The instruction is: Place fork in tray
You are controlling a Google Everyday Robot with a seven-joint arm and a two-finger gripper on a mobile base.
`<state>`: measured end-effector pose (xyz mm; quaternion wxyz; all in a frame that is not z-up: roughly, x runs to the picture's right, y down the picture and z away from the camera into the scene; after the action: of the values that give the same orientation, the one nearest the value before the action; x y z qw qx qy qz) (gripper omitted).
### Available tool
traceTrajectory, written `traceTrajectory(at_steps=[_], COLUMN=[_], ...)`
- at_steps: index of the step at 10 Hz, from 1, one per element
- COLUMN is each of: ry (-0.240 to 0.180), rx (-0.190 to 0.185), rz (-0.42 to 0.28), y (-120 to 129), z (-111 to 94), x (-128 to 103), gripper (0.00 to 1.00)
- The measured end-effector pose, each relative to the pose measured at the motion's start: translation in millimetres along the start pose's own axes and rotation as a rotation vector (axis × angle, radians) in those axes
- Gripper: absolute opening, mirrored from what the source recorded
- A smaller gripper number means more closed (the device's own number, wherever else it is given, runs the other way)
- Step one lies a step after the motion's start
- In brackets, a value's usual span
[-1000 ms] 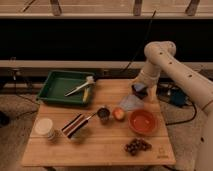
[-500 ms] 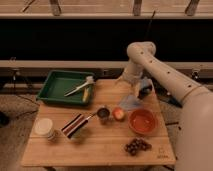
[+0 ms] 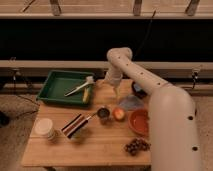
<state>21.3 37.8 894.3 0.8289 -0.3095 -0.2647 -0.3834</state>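
At the far left of the wooden table [image 3: 100, 145] sits the green tray [image 3: 59, 80], its long side running along the far edge. Inside it a pale utensil [image 3: 79, 89] with a broad whitish head lies slantwise, and a yellow stick [image 3: 86, 95] rests by the tray's right rim. Near the left front corner of the table stands a white round container [image 3: 44, 128]. To its right lies a dark striped packet [image 3: 74, 125], set at an angle.

Just right of that packet the fork [image 3: 91, 118] lies flat on the wood. It is a thin silvery sliver reaching toward the small dark cup [image 3: 103, 113], outside the tray and nearer than it.

Beyond the cup, above the middle of the table and just right of the tray's right end, hangs the gripper [image 3: 117, 91]. It points down from a pale arm [image 3: 165, 110] that bends high over the far edge. Its fingers are spread with nothing between them, and it is well apart from the fork.

Right of the cup sits a small orange ball [image 3: 119, 114], then a clear bag [image 3: 131, 102], with a dark round thing [image 3: 138, 90] farther back. An orange bowl [image 3: 139, 122] stands to the right, partly hidden by the arm. A brown cluster [image 3: 136, 146] lies near the front edge.
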Motion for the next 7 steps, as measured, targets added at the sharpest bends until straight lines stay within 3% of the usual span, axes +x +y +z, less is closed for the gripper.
traceTrajectory(at_steps=[3,7], ry=[-0.043,-0.062], rx=[-0.030,-0.051], rz=[0.004,0.018], y=[-0.6,8.2], z=[27.3,36.8], x=[-4.8,-15.4], gripper=[0.80,0.80])
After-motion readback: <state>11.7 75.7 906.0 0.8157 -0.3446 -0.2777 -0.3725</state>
